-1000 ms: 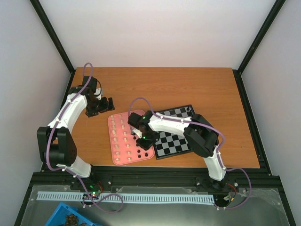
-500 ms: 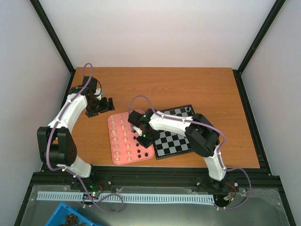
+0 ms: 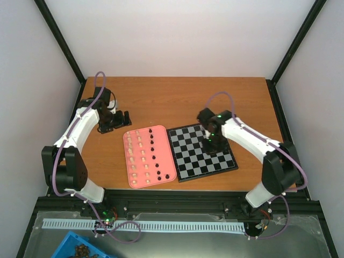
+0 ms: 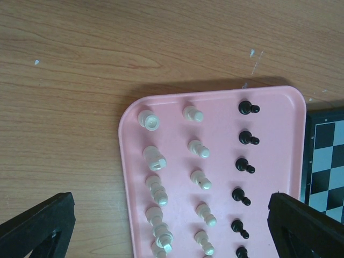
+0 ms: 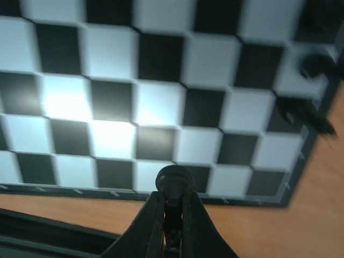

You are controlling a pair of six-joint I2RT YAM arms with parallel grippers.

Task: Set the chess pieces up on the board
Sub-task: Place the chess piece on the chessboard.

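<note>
right arm (image 3: 244,137) above the board (image 3: 188,156) (pink tray (image 3: 166,142) of chess pieces (image 3: 145,156) alongside)

I'm working in a robotics lab test cell. Plain white panels (image 3: 177,37) and black metal framing (image 3: 59,37) box in a wooden table (image 3: 215,97). My left arm (image 3: 75,129) and right arm (image 3: 250,138) are bolted to a black rail (image 3: 177,203), with a slotted cable duct (image 3: 161,226) and a blue bin (image 3: 75,250) below it.
</note>
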